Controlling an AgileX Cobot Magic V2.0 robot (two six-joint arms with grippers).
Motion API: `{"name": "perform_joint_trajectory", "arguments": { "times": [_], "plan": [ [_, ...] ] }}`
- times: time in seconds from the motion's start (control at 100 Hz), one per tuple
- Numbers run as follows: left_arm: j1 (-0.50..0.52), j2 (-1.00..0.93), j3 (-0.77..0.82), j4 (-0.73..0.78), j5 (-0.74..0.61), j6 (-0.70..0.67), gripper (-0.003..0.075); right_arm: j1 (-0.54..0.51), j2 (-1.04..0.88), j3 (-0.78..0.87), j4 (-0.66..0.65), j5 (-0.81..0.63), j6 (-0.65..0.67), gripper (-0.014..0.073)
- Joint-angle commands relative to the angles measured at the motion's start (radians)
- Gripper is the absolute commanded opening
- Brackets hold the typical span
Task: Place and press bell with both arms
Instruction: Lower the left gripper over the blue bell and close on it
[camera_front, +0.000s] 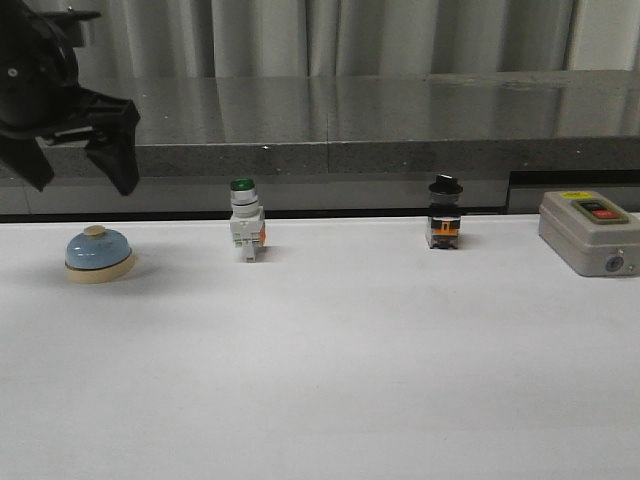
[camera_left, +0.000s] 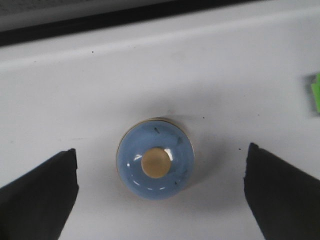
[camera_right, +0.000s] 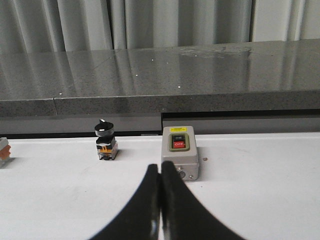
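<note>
The light-blue bell (camera_front: 98, 254) with a cream base and cream button sits on the white table at the far left. My left gripper (camera_front: 82, 178) hangs open above it, fingers pointing down, clear of the bell. In the left wrist view the bell (camera_left: 155, 159) lies between the two wide-apart fingers (camera_left: 40, 192), touching neither. My right gripper (camera_right: 160, 170) is shut and empty, well above the table in front of the grey box; it is out of the front view.
A green-capped white pushbutton switch (camera_front: 246, 222) stands left of centre at the back. A black-knobbed switch (camera_front: 445, 212) stands right of centre, also in the right wrist view (camera_right: 106, 140). A grey ON/OFF box (camera_front: 589, 232) sits far right. A dark counter edge runs behind the table.
</note>
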Motion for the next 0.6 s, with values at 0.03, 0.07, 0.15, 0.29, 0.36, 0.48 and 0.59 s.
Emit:
{"name": "perform_joint_trajectory", "arguments": {
  "times": [0.03,0.07,0.15,0.29,0.36,0.48,0.59],
  "plan": [
    [-0.006,0.014,-0.046,0.006,-0.031,-0.002,0.0631,-0.005,-0.016,-0.016,-0.011,-0.084,-0.013,-0.0060],
    [-0.006,0.034,-0.049,0.013,-0.031,-0.002,0.0631,-0.005,-0.016,-0.016,-0.011,-0.084,-0.013,-0.0060],
    [-0.006,0.066,-0.049,0.013,-0.031,-0.002,0.0631,-0.005,-0.016,-0.016,-0.011,-0.084,-0.013,-0.0060],
    [-0.006,0.110,-0.049,0.013,-0.032,-0.002,0.0631,-0.005,-0.016,-0.016,-0.011,-0.084,-0.013,-0.0060],
    [-0.006,0.124,-0.050,0.013,-0.036,-0.002,0.0631,-0.005,-0.016,-0.016,-0.011,-0.084,-0.013,-0.0060],
    [-0.006,0.142,-0.050,0.013,-0.042,-0.002,0.0624,-0.005,-0.016,-0.016,-0.011,-0.084,-0.013,-0.0060],
    [-0.006,0.145,-0.050,0.013,-0.042,-0.002,0.0567,-0.005,-0.016,-0.016,-0.011,-0.084,-0.013,-0.0060]
  ]
}}
